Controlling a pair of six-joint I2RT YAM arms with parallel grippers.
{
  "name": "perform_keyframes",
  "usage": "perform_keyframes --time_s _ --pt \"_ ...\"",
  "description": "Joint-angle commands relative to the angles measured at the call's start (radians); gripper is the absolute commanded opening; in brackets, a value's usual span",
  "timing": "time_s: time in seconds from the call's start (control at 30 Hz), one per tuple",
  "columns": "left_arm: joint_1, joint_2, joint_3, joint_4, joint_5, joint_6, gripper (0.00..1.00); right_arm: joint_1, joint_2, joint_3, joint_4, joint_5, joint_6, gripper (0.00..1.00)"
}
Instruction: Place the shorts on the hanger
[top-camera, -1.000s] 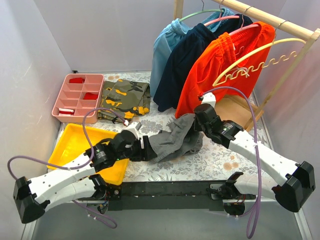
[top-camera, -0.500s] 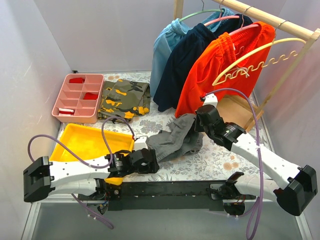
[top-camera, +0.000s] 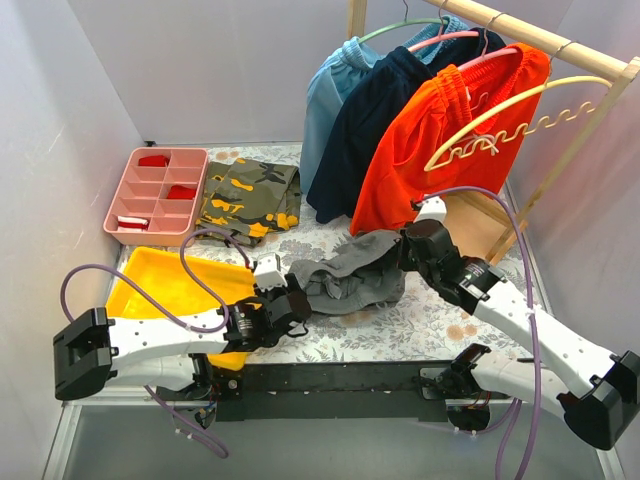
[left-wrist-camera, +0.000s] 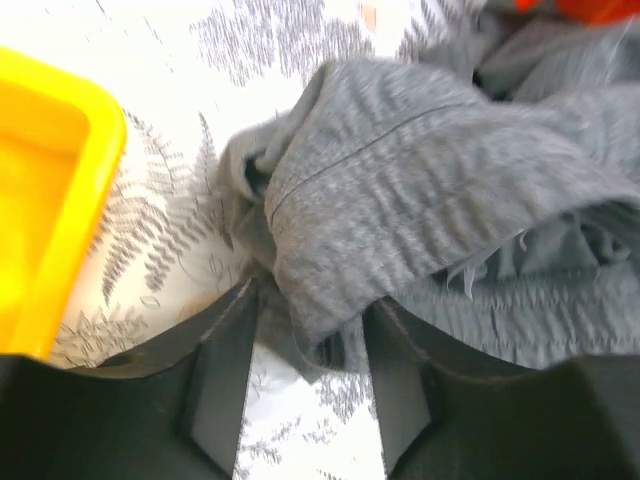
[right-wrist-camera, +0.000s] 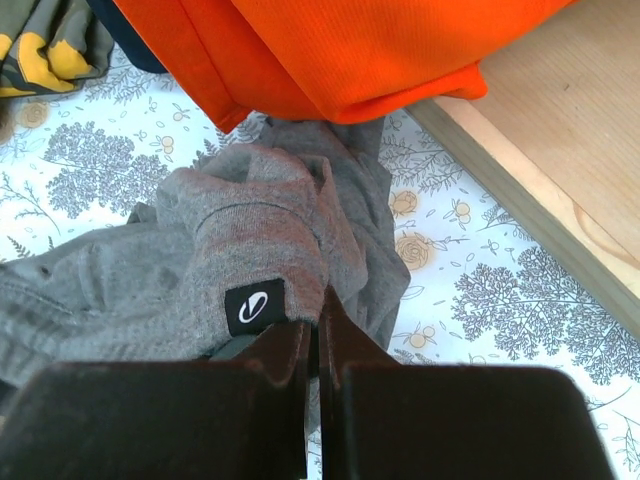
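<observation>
**Item: grey shorts on the bench, held between two arms**

Location. The shorts (top-camera: 350, 280) are found crumpled on the floral bench (top-camera: 430, 320), between the two arms and just below the hem of the orange shorts (top-camera: 430, 150). They are well apart from the hanger (top-camera: 470, 148), which is hung by its hook at the right end of the wooden rail (top-camera: 540, 35), beside the orange shorts.

Right jaws. These are seen pressed together on the right edge of the shorts (right-wrist-camera: 250, 240), next to a small black label. The fingers (right-wrist-camera: 285, 350) are closed with no gap between them. That edge is raised slightly off the bench.

Left jaws. These are seen spread partway, with a fold at the left end of the shorts (left-wrist-camera: 420, 180) lying between the fingers (left-wrist-camera: 225, 370). Whether the fold is pressed cannot be told.

Other contents.
- A navy garment (top-camera: 365, 130) and a light blue garment (top-camera: 325, 100) are hung on the same rail.
- A camouflage garment (top-camera: 245, 195) is laid flat at the back of the bench.
- A pink divided tray (top-camera: 168, 152) is placed to its left.
- A yellow tray (top-camera: 170, 285) is placed at the near left, just beside the left arm (top-camera: 160, 340).
</observation>
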Motion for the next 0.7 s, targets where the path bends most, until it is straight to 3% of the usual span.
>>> perform_keyframes --time_s 0.0,0.13,0.27,0.4,0.43,0.53,0.67 --pt "0.013 -0.015 0.045 0.047 -0.169 0.066 0.38 -0.008 -0.036 -0.019 0.007 0.01 0.026 0.01" --pt "0.059 -0.049 0.086 0.061 -0.125 0.183 0.0 -0.008 -0.07 -0.001 -0.024 0.02 0.04 0.01" --pt "0.147 -0.148 0.214 0.027 0.04 0.419 0.0 -0.008 -0.125 0.07 -0.097 0.055 0.062 0.01" --pt "0.215 -0.124 0.496 -0.146 0.264 0.588 0.0 -0.008 -0.194 0.189 -0.174 0.101 0.076 0.01" --pt "0.215 -0.098 0.672 -0.26 0.339 0.641 0.0 -0.01 -0.205 0.247 -0.202 0.111 0.076 0.01" --pt "0.215 0.032 0.994 -0.46 0.423 0.691 0.0 -0.01 -0.242 0.382 -0.252 0.162 0.063 0.01" --pt "0.217 0.155 1.313 -0.631 0.51 0.7 0.0 -0.008 -0.259 0.56 -0.329 0.231 0.062 0.01"
